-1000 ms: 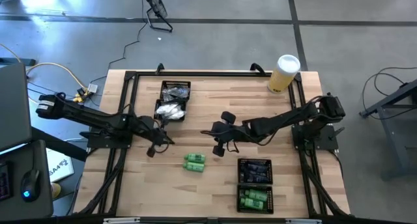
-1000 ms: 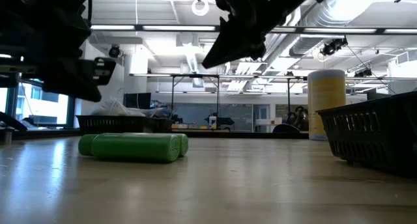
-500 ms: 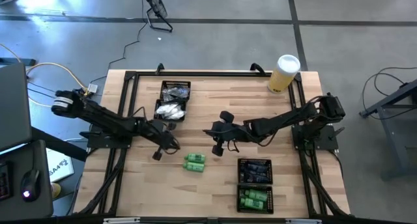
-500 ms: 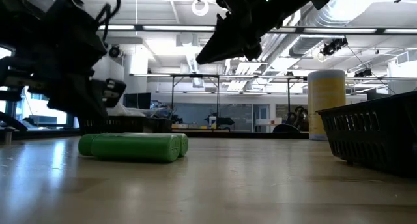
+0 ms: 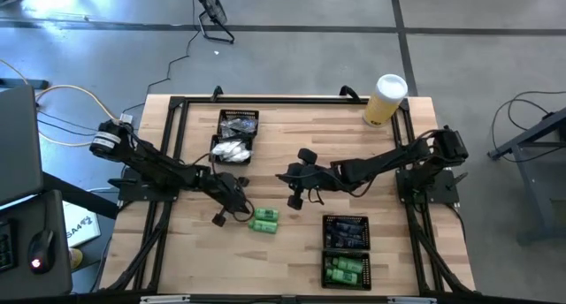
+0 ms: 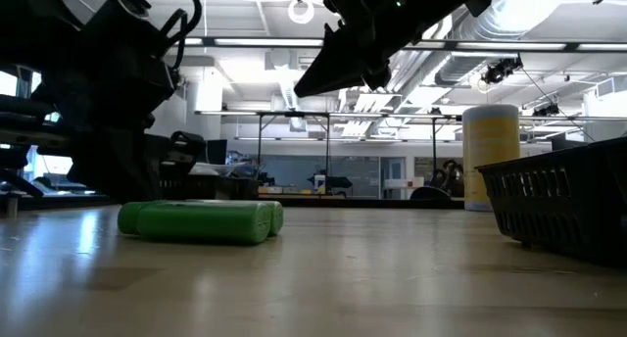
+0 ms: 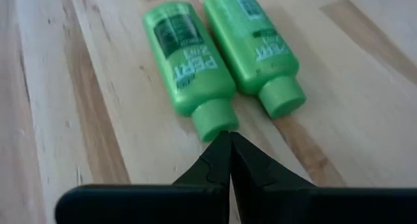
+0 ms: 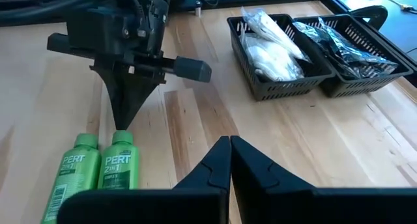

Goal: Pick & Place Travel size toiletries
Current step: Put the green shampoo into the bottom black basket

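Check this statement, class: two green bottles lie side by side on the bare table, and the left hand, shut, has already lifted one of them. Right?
Not quite. The left hand is shut but holds nothing: it hangs just off the caps of the two green bottles, both lying on the table, as the left wrist view shows.

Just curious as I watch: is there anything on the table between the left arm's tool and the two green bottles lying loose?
Nothing: in the left wrist view only bare wood separates the shut left tool from the green bottles.
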You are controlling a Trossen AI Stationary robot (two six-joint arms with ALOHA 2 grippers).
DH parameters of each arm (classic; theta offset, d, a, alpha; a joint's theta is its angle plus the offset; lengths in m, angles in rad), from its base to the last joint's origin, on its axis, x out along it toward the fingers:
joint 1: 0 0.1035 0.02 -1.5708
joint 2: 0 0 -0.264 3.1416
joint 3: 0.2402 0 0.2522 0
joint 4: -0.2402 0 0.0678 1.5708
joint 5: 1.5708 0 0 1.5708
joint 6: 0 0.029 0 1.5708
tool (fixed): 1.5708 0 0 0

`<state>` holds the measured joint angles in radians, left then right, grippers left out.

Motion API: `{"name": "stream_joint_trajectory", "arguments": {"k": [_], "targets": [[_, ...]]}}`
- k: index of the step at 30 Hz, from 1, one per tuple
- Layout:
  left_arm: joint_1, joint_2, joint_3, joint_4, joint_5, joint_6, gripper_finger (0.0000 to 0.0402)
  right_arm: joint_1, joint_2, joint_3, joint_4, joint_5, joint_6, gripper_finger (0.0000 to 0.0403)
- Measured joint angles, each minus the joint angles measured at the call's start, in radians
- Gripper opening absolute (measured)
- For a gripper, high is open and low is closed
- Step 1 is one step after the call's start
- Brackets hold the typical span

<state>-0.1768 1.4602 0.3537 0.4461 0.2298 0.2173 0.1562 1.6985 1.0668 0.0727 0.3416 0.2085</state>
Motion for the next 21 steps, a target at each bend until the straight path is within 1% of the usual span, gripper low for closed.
{"name": "stream_joint_trajectory", "arguments": {"k": [7, 14, 17, 21], "targets": [[0.000, 0.007, 0.011, 0.005, -0.001, -0.005, 0.0000, 0.001, 0.000, 0.000, 0.012, -0.001, -0.019, 0.0002], [0.000, 0.012, 0.013, 0.028, -0.030, -0.013, 0.0000, 0.001, 0.000, 0.000, 0.018, -0.003, -0.042, 0.0002], [0.000, 0.042, 0.039, 0.023, -0.030, -0.013, 0.0000, 0.001, 0.000, 0.000, 0.018, -0.005, -0.052, 0.0002], [0.000, 0.115, 0.094, 0.022, 0.002, -0.001, 0.0000, 0.001, -0.001, 0.000, 0.013, -0.005, -0.056, 0.0002]]}}
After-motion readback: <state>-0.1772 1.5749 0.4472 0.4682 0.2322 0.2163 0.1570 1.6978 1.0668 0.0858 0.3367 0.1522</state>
